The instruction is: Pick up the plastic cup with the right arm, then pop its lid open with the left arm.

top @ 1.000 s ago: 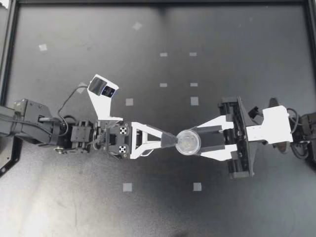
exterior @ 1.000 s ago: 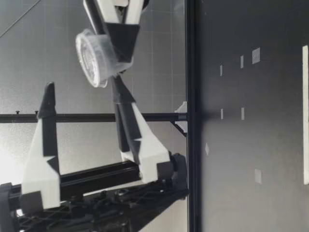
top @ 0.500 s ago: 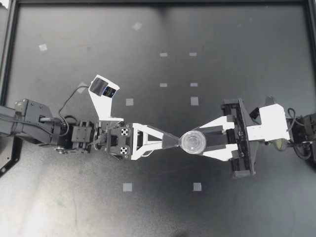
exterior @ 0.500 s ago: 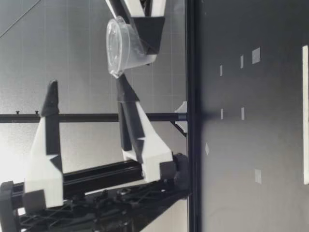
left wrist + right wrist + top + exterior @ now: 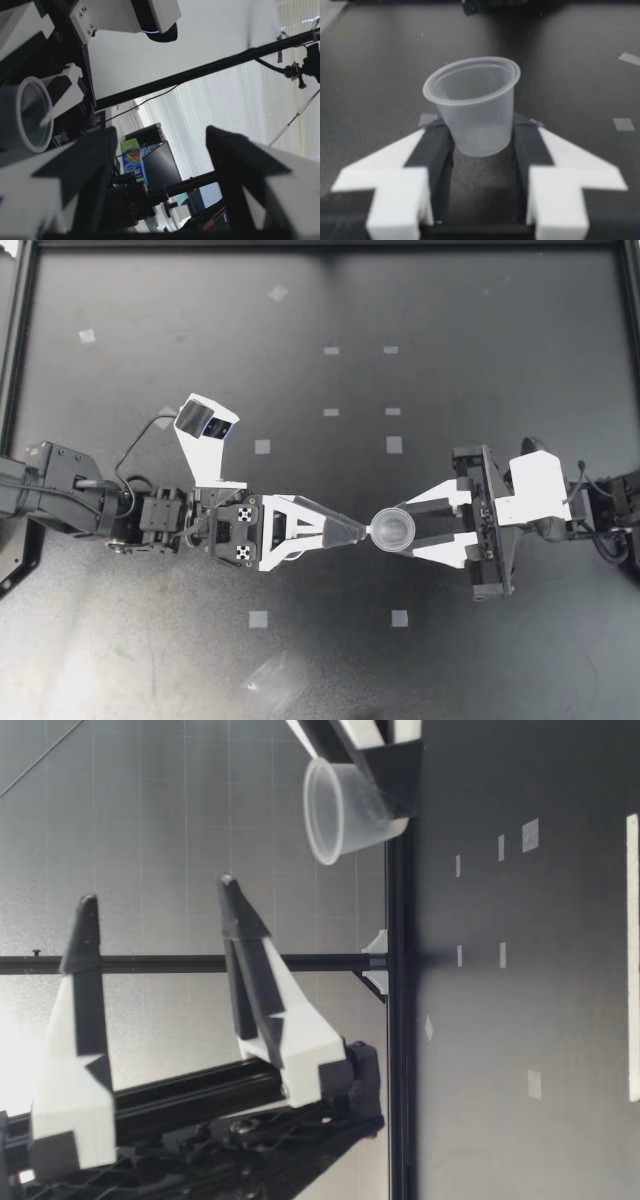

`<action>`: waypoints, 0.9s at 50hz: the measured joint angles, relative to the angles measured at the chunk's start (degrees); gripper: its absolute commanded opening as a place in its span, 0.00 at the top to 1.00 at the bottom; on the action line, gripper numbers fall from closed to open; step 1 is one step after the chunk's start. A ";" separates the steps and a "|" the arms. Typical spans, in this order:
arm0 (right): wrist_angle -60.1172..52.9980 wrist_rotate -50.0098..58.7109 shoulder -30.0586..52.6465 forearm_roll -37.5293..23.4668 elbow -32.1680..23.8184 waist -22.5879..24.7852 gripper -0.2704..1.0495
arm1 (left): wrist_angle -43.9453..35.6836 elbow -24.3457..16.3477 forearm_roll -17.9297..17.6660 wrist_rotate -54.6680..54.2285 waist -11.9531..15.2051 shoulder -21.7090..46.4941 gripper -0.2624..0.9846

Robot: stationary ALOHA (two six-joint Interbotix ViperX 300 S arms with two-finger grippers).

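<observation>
Cup (image 5: 393,529): small, clear plastic, empty, centre-right of the top frame. Right gripper (image 5: 384,532) is clamped on it. Both fingers (image 5: 437,150) press its lower wall from either side, mouth up, slightly tilted, low over the table (image 5: 480,340). Left gripper (image 5: 356,532) is spread wide and holds nothing, tips just beside the cup, apart from it.

Judgement: very light, thin-walled, slick, likely to buckle under a hard squeeze. Best taken near the stiffer base, gently.

Clear piece (image 5: 272,677) on the table, lower centre; cannot tell what.
</observation>
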 measured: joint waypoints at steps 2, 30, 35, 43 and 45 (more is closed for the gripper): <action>0.09 0.26 0.00 0.00 0.00 -0.09 0.53 | 0.00 0.00 0.00 0.26 0.09 0.00 0.28; -3.25 19.16 -5.80 -0.53 -0.53 0.00 0.53 | 23.03 3.96 0.97 55.81 0.00 -8.79 0.28; -3.69 19.86 -6.24 -0.79 -0.53 0.00 0.53 | 23.47 4.66 -0.35 60.29 0.00 -8.44 0.28; -3.69 19.78 -5.89 -0.88 -0.62 0.00 0.53 | 22.94 4.75 -0.62 60.82 0.00 -6.86 0.28; -3.69 19.78 -5.63 -0.88 -0.62 0.09 0.53 | 22.94 4.83 -0.62 60.91 0.00 -6.68 0.28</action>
